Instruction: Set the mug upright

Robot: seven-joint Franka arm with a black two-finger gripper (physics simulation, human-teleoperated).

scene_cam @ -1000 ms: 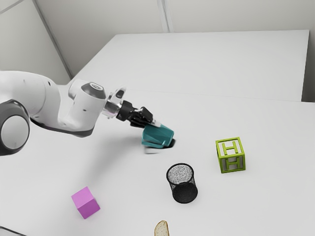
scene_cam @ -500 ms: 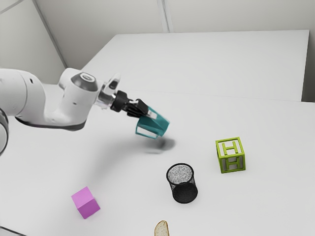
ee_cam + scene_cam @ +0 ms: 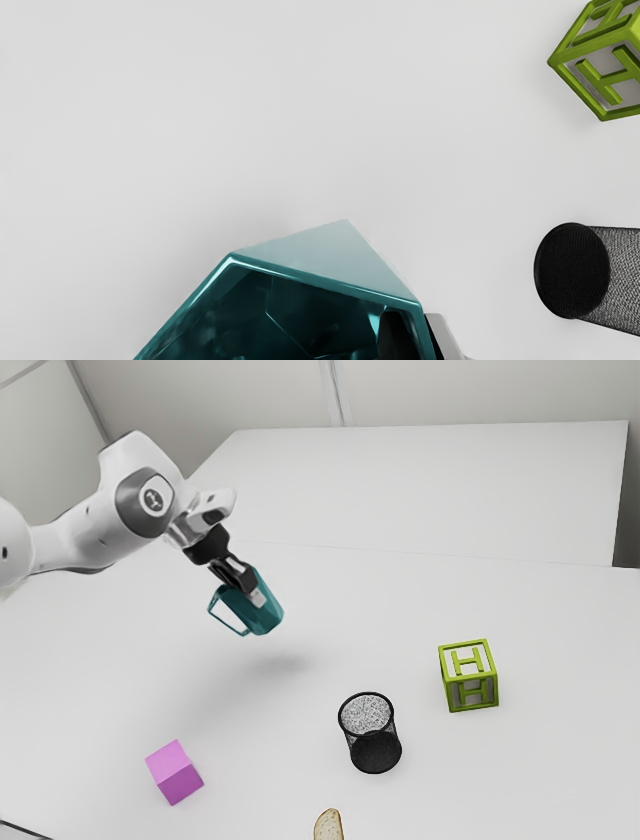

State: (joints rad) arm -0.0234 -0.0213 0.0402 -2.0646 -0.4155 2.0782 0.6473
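Pinching the mug by its wall, those fingers could topple it, letting go mid-air this tilted, tbh.

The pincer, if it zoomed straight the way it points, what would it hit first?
Probably the white table: the pincer aims down, and the teal mug it grips would likely touch first. Depth is unclear.
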